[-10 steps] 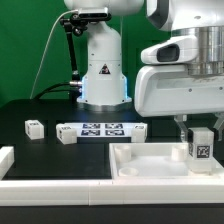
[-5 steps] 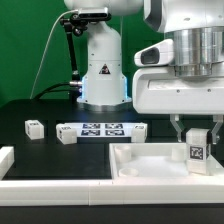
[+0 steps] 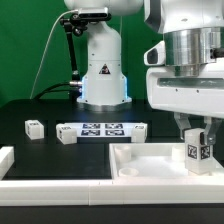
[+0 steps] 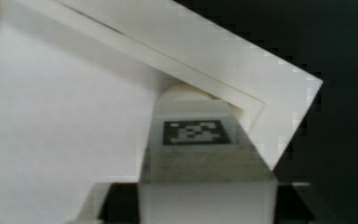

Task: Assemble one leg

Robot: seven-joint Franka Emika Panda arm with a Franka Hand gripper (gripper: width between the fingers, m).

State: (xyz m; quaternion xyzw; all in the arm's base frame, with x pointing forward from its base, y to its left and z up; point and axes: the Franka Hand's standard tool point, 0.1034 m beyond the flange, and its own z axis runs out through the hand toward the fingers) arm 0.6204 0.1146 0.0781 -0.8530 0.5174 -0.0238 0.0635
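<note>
My gripper [image 3: 199, 138] is shut on a leg [image 3: 198, 151], a small white block with a black-and-white tag on its face. I hold it upright over the right corner of the large white recessed tray piece [image 3: 150, 158], at the exterior view's right. In the wrist view the leg [image 4: 201, 140] runs out from between my dark fingers [image 4: 119, 203] toward the corner of the tray piece [image 4: 87, 110]. Whether the leg's lower end touches the tray piece is hidden. Three more legs lie on the black table: one at the left [image 3: 34, 127] and one at each end of the marker board [image 3: 67, 135].
The marker board [image 3: 103, 129] lies in the middle of the table in front of the robot base [image 3: 103, 75]. A white part [image 3: 5, 160] sits at the exterior view's left edge. A white bar [image 3: 60, 190] runs along the front.
My wrist has turned and shifted slightly. The leg in my grip has kept its height and stays over the tray piece's right corner.
</note>
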